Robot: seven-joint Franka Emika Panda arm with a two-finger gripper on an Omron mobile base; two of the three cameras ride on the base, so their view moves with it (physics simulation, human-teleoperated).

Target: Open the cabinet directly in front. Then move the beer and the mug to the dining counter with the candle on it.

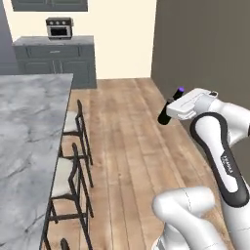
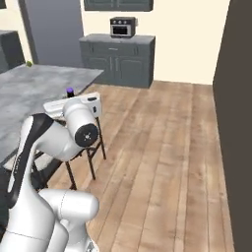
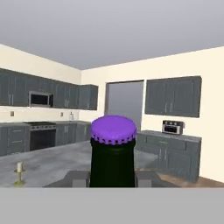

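Wood plank flooring point(image 1: 132, 146) is running through the room toward cream walls point(image 2: 187, 34). Dark grey base cabinets point(image 2: 118, 61) are standing against the far wall, and a small toaster oven point(image 2: 123, 27) is sitting on their top. Dark grey wall cabinets point(image 3: 173, 96) are hanging above, beside a tall grey doorway panel point(image 3: 124, 105). A microwave point(image 3: 40, 99) is sitting over a black range point(image 3: 41, 136) on the side wall. Stools point(image 1: 73, 141) with cream seats are lining the island. A dark brown wall point(image 2: 238, 123) is closing the right side. Lighting is appearing even.
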